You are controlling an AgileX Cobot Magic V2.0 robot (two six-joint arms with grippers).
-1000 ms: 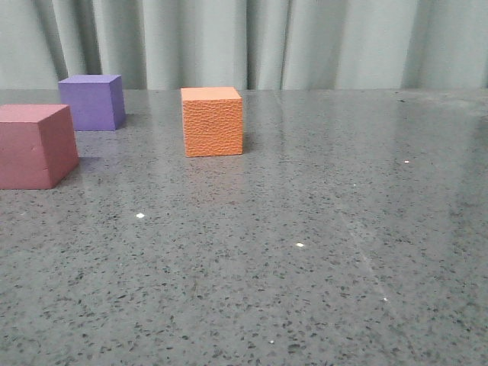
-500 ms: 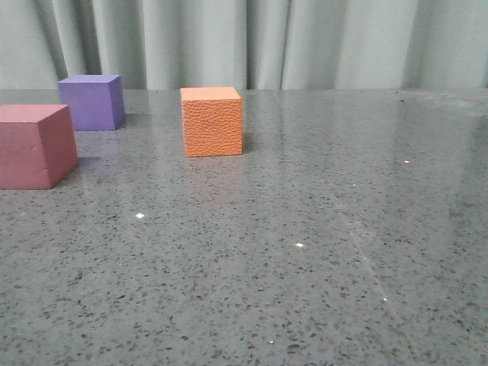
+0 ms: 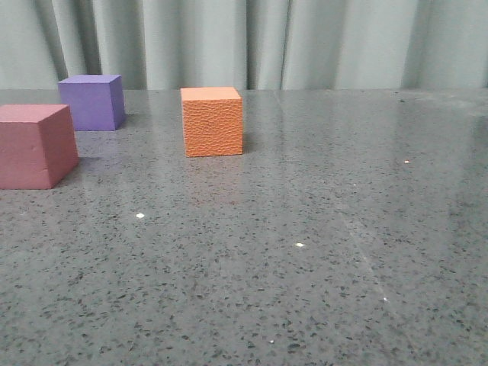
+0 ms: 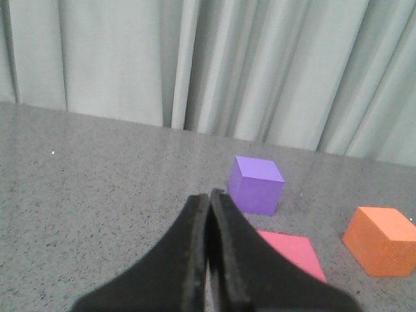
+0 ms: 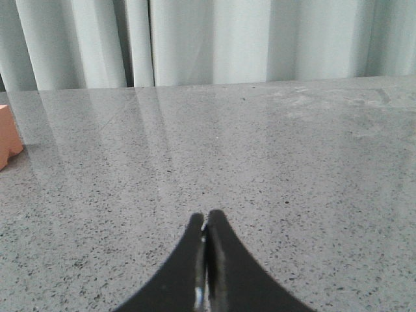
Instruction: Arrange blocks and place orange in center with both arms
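Note:
In the front view the orange cube [image 3: 212, 120] with a pebbled face stands left of the table's middle. The purple cube [image 3: 91, 101] stands at the far left, and the pink-red cube [image 3: 34, 145] is nearer, at the left edge. Neither gripper shows in the front view. In the left wrist view my left gripper [image 4: 209, 195] is shut and empty, above the table, with the purple cube [image 4: 255, 184], pink-red cube [image 4: 294, 254] and orange cube [image 4: 381, 240] beyond it. In the right wrist view my right gripper [image 5: 206, 218] is shut and empty over bare table; a sliver of the orange cube [image 5: 8, 136] shows at the edge.
A grey speckled stone table [image 3: 320, 229] carries the cubes. A pale pleated curtain [image 3: 244, 42] hangs along its far edge and also shows in both wrist views [image 4: 195, 58] [image 5: 214, 39].

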